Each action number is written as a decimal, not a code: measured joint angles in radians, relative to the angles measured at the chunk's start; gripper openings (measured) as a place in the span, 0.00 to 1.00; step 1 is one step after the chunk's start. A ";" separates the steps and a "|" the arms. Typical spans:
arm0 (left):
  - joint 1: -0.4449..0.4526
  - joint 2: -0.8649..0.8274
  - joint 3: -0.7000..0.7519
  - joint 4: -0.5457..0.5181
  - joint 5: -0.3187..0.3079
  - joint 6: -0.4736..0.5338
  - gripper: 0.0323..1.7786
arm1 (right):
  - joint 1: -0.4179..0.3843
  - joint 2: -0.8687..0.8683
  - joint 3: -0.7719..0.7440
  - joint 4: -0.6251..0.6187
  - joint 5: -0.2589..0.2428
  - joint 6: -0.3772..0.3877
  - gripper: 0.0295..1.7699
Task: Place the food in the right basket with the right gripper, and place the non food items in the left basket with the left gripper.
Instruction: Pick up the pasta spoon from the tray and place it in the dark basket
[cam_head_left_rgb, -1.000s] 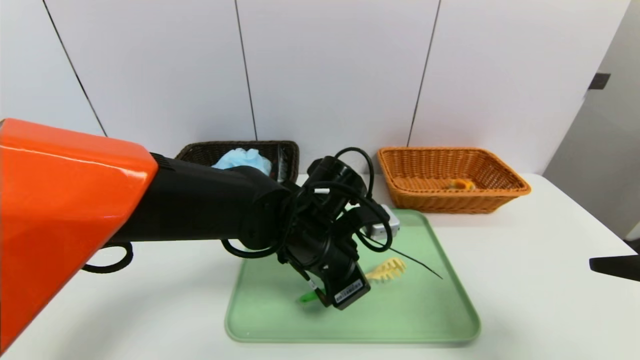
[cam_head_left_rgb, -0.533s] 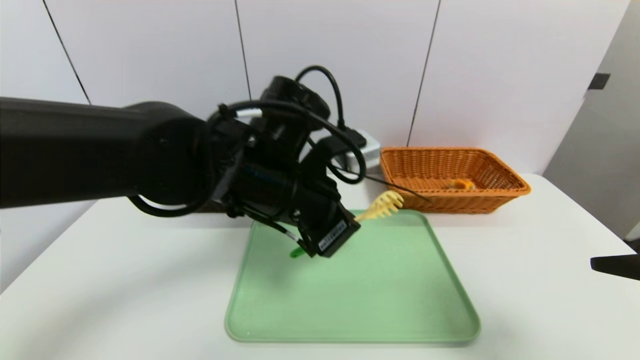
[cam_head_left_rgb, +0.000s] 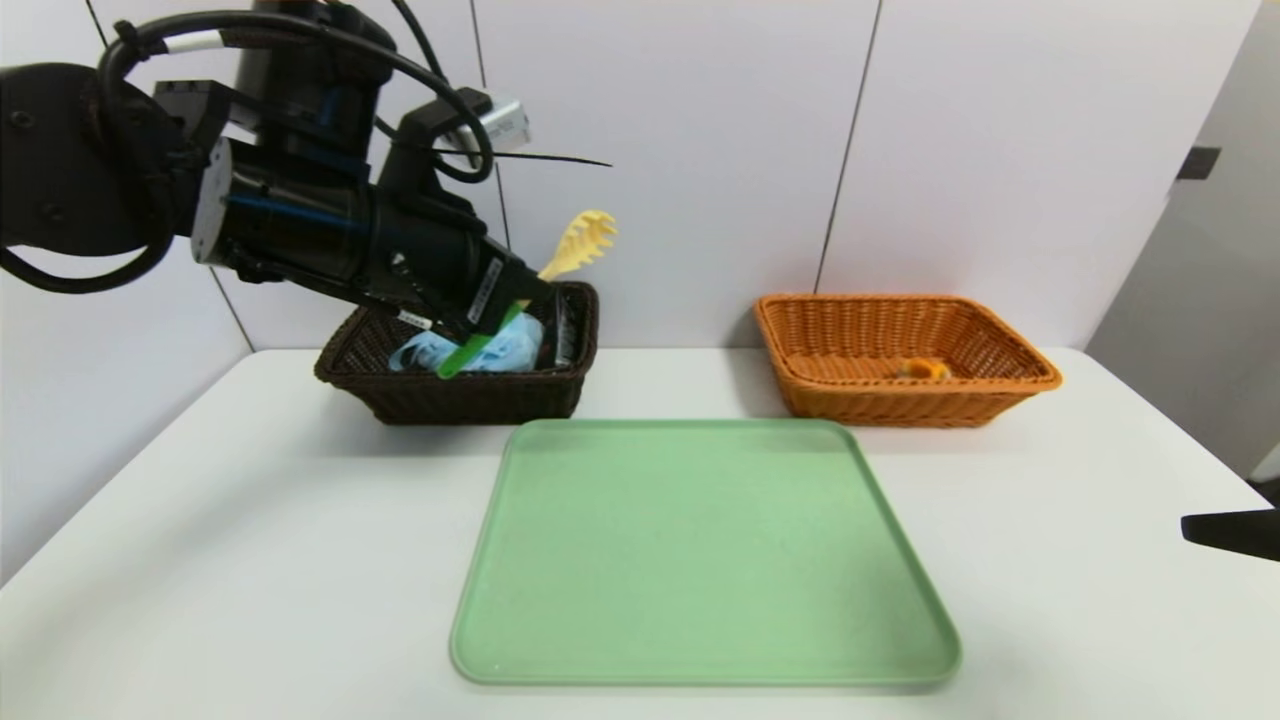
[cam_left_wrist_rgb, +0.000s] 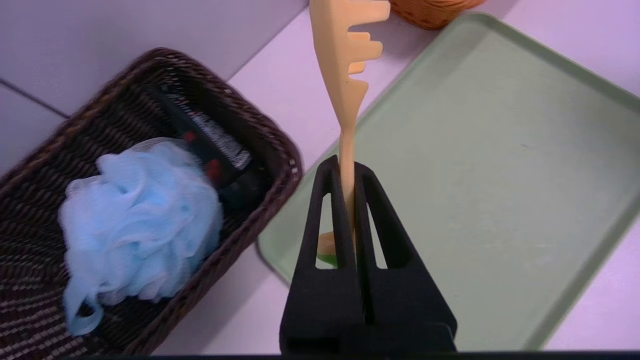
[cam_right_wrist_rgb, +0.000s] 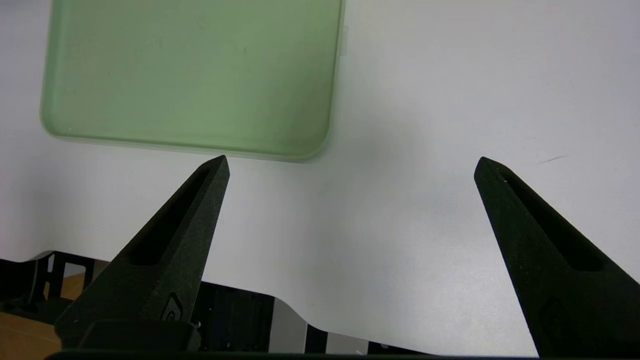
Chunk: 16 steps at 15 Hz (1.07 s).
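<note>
My left gripper (cam_head_left_rgb: 520, 295) is shut on a pasta server (cam_head_left_rgb: 580, 240) with a yellow toothed head and a green handle end. It holds the server in the air over the front right part of the dark brown left basket (cam_head_left_rgb: 450, 395). In the left wrist view the yellow shaft (cam_left_wrist_rgb: 345, 75) stands up from between the closed fingers. A blue bath pouf (cam_left_wrist_rgb: 140, 220) and a black tube (cam_left_wrist_rgb: 210, 145) lie in that basket. The orange right basket (cam_head_left_rgb: 900, 400) holds a small orange food piece (cam_head_left_rgb: 922, 369). My right gripper (cam_right_wrist_rgb: 350, 165) is open and holds nothing, low at the table's right edge.
A green tray (cam_head_left_rgb: 700, 550) lies in the middle of the white table with nothing on it. The two baskets stand behind it against the white wall. The table's front edge shows below the right gripper in the right wrist view.
The left arm has lifted the pasta server off the tray and swung it up and left, to over the dark basket. The right arm has not moved.
</note>
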 joint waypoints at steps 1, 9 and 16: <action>0.044 -0.003 -0.006 0.001 -0.012 0.018 0.02 | 0.000 0.000 0.002 0.000 -0.001 0.000 0.96; 0.335 0.096 -0.068 -0.009 -0.149 0.320 0.02 | 0.000 -0.005 0.029 0.001 -0.007 -0.005 0.96; 0.400 0.247 -0.104 -0.221 -0.222 0.306 0.02 | 0.000 -0.012 0.058 0.001 -0.012 -0.003 0.96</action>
